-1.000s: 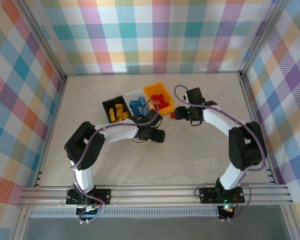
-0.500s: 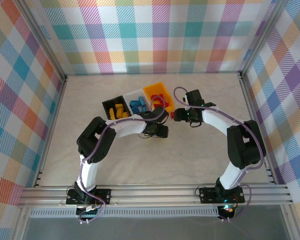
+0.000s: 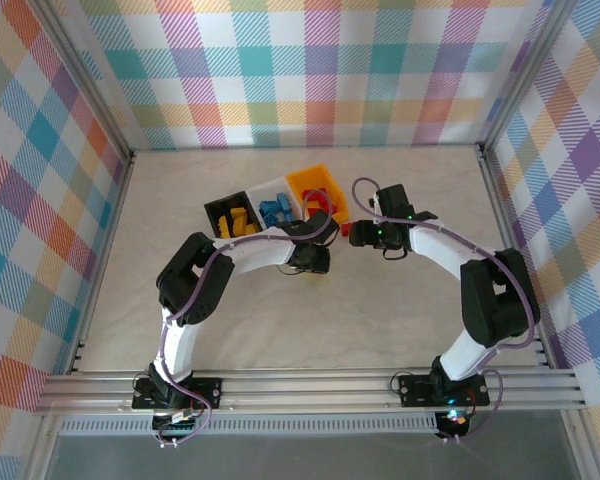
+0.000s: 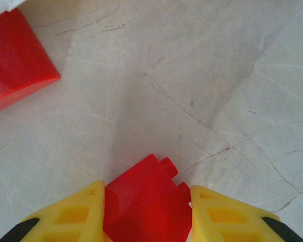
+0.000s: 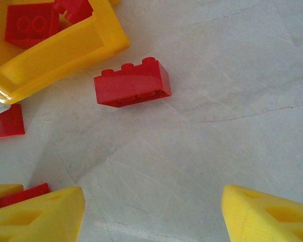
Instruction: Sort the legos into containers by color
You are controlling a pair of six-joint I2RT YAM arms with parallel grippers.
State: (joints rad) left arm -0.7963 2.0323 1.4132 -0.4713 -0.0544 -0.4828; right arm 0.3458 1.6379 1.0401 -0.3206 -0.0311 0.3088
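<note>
My left gripper (image 4: 147, 189) is shut on a red lego (image 4: 146, 174) that rests on the table, its studs pointing up and right. In the top view this gripper (image 3: 320, 262) sits just in front of the containers: a black bin (image 3: 212, 210) with yellow legos, a white bin (image 3: 265, 187) with blue legos, and an orange-yellow bin (image 3: 310, 172) with red legos. My right gripper (image 5: 151, 191) stands open over bare table. A loose red lego (image 5: 133, 83) lies ahead of it beside the orange-yellow bin's corner (image 5: 65, 50).
More loose red legos lie on the table: one (image 4: 15, 55) at the top left of the left wrist view, another (image 5: 5, 121) beside the bin in the right wrist view. Plaid walls (image 3: 40, 200) enclose the table on three sides.
My left gripper's jaws have closed from wide open onto the red lego, and it has edged toward the bins. The right gripper has shifted slightly right and stayed open.
</note>
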